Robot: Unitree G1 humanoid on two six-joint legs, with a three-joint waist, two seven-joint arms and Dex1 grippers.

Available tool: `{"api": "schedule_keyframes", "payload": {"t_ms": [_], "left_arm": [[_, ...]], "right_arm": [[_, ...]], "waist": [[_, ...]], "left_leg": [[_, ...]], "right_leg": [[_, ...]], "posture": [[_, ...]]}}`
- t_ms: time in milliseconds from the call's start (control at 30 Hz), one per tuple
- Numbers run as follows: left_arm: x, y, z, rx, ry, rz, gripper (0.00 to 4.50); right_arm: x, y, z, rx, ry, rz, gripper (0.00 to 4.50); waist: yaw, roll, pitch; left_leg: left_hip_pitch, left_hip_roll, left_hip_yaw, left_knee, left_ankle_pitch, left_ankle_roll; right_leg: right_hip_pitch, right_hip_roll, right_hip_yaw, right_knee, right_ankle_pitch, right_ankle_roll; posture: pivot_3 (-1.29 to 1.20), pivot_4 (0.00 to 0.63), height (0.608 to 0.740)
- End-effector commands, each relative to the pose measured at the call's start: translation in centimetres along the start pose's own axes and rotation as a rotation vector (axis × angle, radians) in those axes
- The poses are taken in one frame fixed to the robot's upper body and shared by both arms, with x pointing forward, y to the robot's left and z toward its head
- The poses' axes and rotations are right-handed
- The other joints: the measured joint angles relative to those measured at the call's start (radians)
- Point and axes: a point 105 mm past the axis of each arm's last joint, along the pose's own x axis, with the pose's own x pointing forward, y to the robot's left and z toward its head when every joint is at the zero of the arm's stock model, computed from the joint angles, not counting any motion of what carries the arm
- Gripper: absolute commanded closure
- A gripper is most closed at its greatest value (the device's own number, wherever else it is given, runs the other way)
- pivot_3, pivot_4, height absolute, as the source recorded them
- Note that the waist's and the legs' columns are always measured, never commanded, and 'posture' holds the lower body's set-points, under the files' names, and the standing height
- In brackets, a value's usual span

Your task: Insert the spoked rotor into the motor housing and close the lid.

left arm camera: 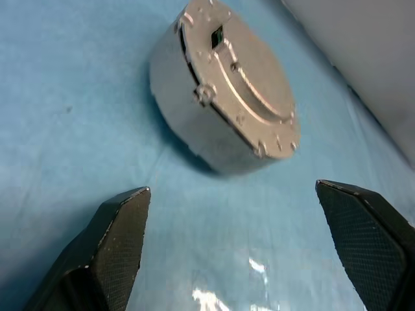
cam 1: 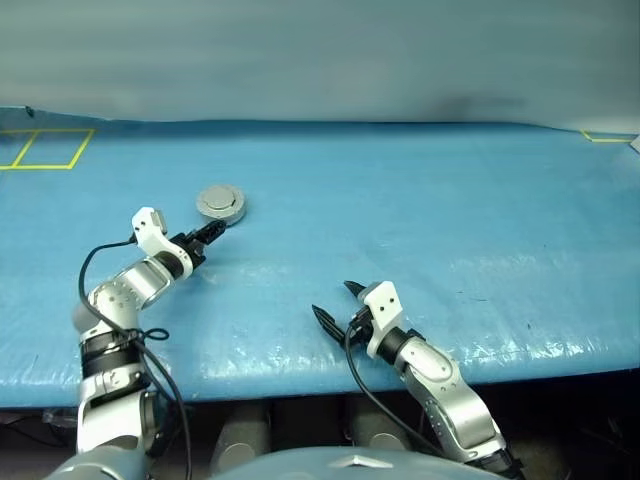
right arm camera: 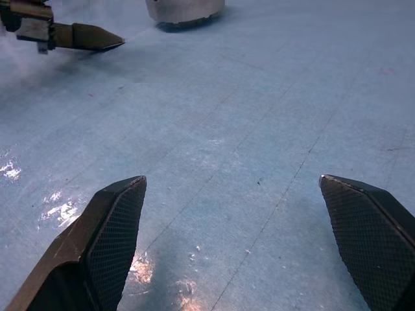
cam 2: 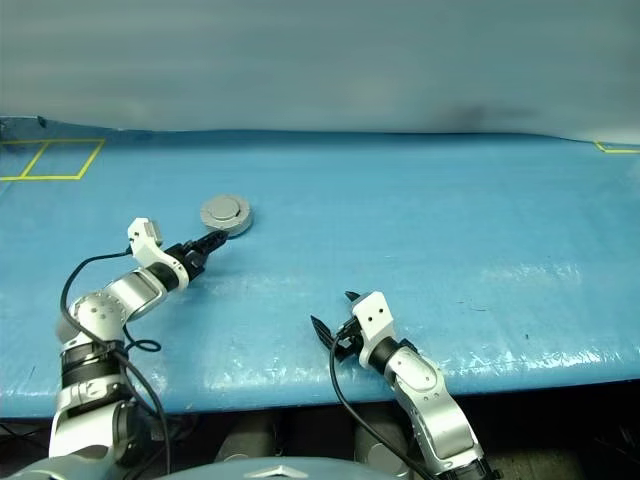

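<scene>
The motor housing [cam 1: 221,204] sits on the blue table [cam 1: 450,230], toward the far left part of it, well back from the near edge. Its lid [left arm camera: 254,71] is down: the outside reads as a plain grey puck, smooth top face up, seam visible round the side in the left wrist view. The spoked rotor is presumably inside, but that can't be confirmed with the lid shut.

The left hand [cam 1: 208,234] is just near-side of the housing, fingers pointing at it, tips close but apart from it. Released: fingers spread wide, nothing between them. In the left wrist view the housing lies straight ahead between the finger lines, a strip of bare table between it and the tips.

The right hand [cam 1: 336,306] is near the near edge, about the middle of the table, well apart from the housing. Also released, fingers wide, bare table between them.

Key relation: the housing lies ahead of the left hand and slightly toward the far edge; the left arm is clearly the nearer one. No long axis, the housing is round, so approach angle matters little.

Judgement: task looks done or nearly so. Any last press on the lid would fall to the left hand, a short reach forward.
</scene>
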Motion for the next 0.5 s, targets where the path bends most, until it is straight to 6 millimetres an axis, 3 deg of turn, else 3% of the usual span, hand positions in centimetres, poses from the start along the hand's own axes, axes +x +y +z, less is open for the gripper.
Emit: {"api": "schedule_keyframes", "payload": {"t_ms": [33,200,333,500], "left_arm": [[-1.5,-0.9,-3.3,0.161,0.085,-0.050,0.02],[-3.3,-2.3,-5.3,0.512,0.021,-0.083,0.02],[-4.2,-3.9,-5.9,0.789,-0.129,-0.120,0.02],[-4.8,-4.7,-6.3,0.918,-0.313,-0.094,0.02]], "right_arm": [[-0.1,0.0,1.3,0.029,-0.041,0.017,0.00],[-0.4,-1.1,2.0,0.039,-0.064,-0.025,0.00],[-0.6,-2.0,2.5,0.013,-0.092,-0.065,0.00],[-0.9,-3.0,3.6,-0.074,-0.165,-0.150,0.00]], "waist": [[0.002,0.000,0.000],[0.024,0.001,-0.001],[0.036,0.001,0.000],[0.047,0.001,-0.001]], "left_leg": [[0.000,0.000,0.000,0.000,0.000,0.000],[-0.001,0.000,0.002,-0.002,-0.001,-0.001],[-0.006,0.001,0.003,-0.003,-0.001,-0.001],[-0.018,0.000,0.004,-0.002,0.000,0.000]], "right_leg": [[-0.001,0.000,0.000,0.000,0.000,0.000],[-0.003,-0.001,0.002,-0.001,-0.001,-0.001],[-0.008,-0.001,0.002,-0.002,-0.001,-0.002],[-0.019,-0.001,0.002,-0.001,-0.001,-0.002]], "posture": [[0.00,0.150,0.740],[0.00,0.150,0.740],[0.00,0.150,0.740],[0.00,0.150,0.740]]}}
